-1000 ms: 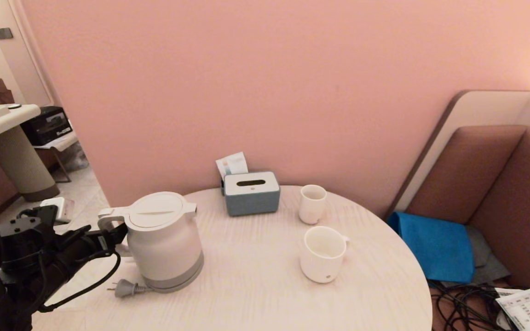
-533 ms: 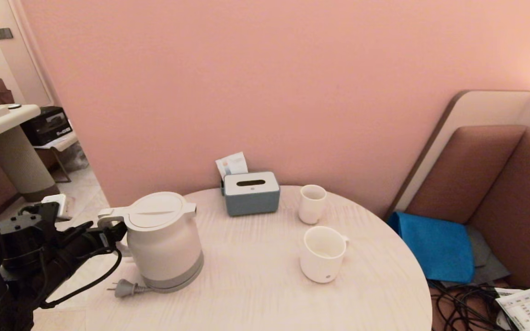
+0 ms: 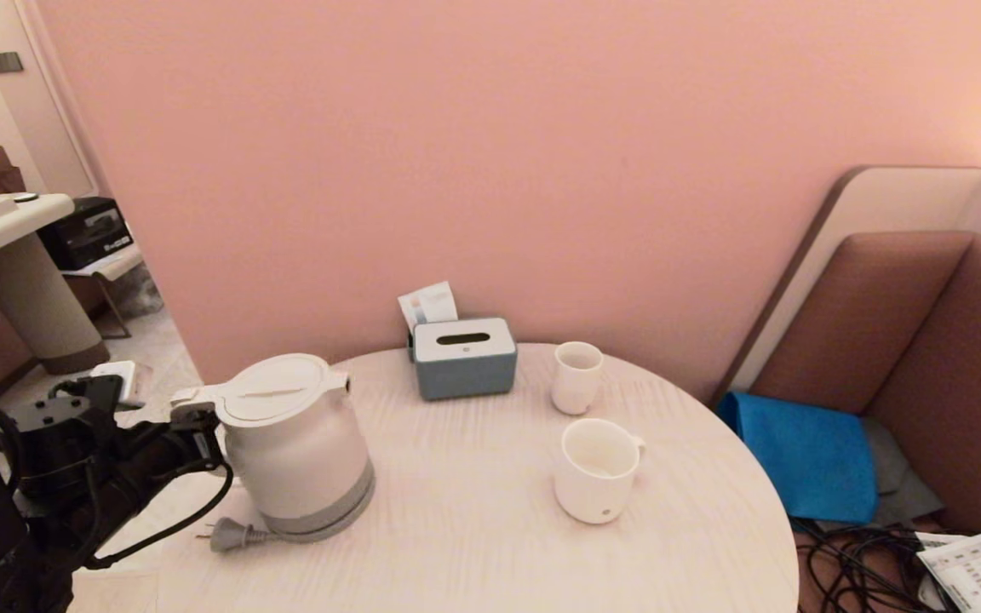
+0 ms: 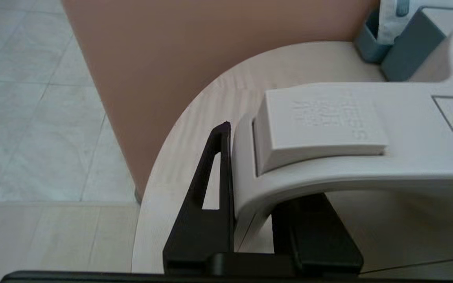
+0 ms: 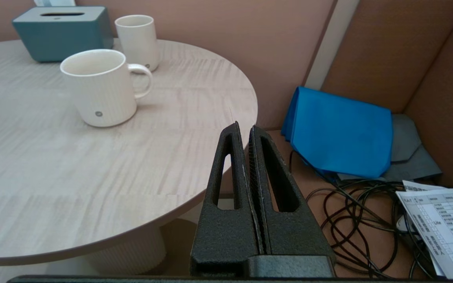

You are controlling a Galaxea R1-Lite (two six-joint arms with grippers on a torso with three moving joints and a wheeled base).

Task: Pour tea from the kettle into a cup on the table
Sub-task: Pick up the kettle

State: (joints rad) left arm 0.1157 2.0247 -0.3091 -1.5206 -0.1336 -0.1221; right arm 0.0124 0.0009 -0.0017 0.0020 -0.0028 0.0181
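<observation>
On table, left side: kettle point(image 3: 295, 443) sits tipped toward me, handle pinched by my left gripper point(image 4: 250, 165) so I can lift it.
Cup point(image 3: 597, 470): well right, upright, waiting.
Right gripper point(image 5: 249, 135): parked off-table, pressed shut.
Changed: jaws were wide a second ago; kettle shifted left.

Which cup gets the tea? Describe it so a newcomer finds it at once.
On the round table, look right of the white kettle and nearer the robot than the grey tissue box. There stands the wide white mug. Unlike the narrower handleless cup behind it, it has a side handle and a small grey dot.
</observation>
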